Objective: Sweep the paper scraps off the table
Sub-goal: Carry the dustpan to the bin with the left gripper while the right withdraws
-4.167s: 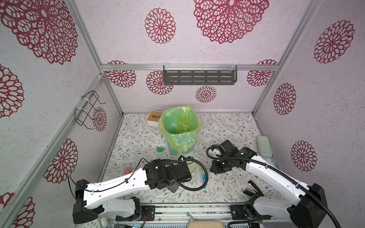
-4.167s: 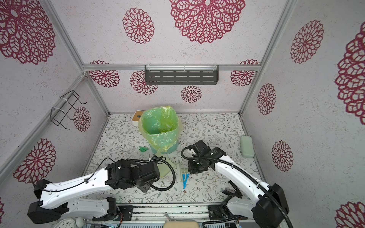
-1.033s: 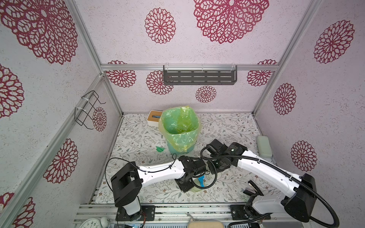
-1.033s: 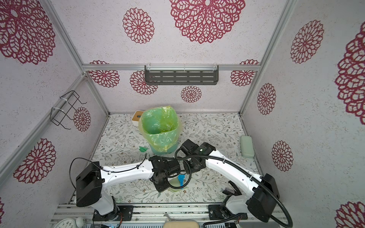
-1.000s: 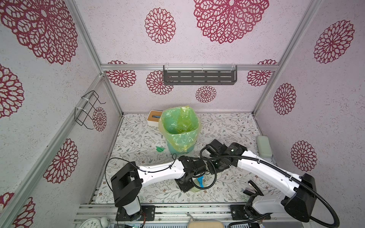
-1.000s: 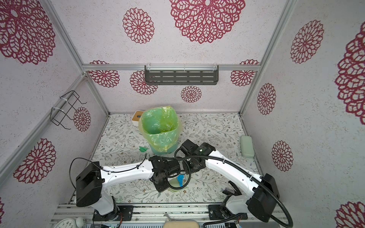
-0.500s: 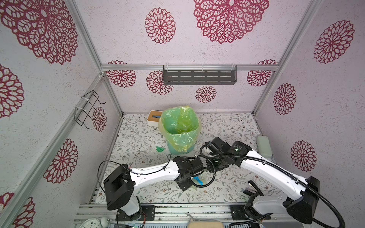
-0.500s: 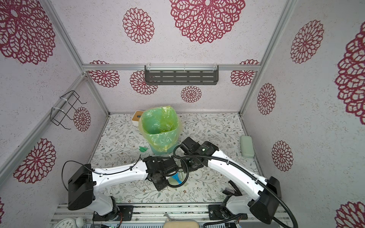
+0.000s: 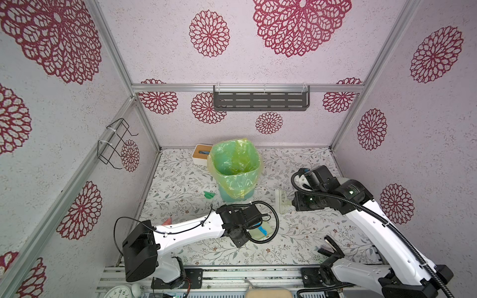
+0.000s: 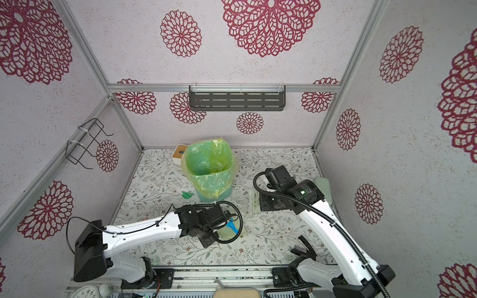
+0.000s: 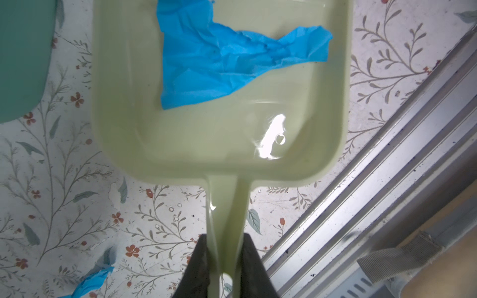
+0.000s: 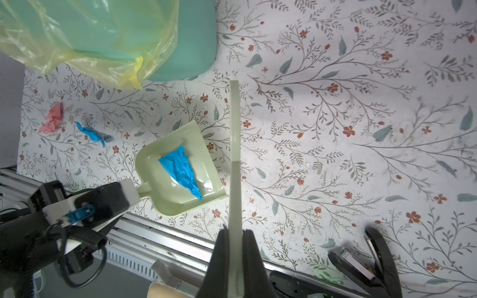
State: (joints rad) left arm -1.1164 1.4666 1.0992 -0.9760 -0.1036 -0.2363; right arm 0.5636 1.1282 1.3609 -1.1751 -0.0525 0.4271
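Brush (image 9: pixel 282 203) withdrew; blue scrap (image 11: pixel 227 56) lies in dustpan (image 11: pixel 206 144), seemingly beyond left fingers (image 11: pixel 198 268).

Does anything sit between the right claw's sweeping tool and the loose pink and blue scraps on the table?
Yes. The dustpan, gripped by its handle in the left claw, sits between the sweeping tool in the right claw and the pink scrap and loose blue scrap beyond it.

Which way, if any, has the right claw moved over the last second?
Yes. In a top view the right claw, shut on the brush, has drawn rightward, away from the base of the bin.
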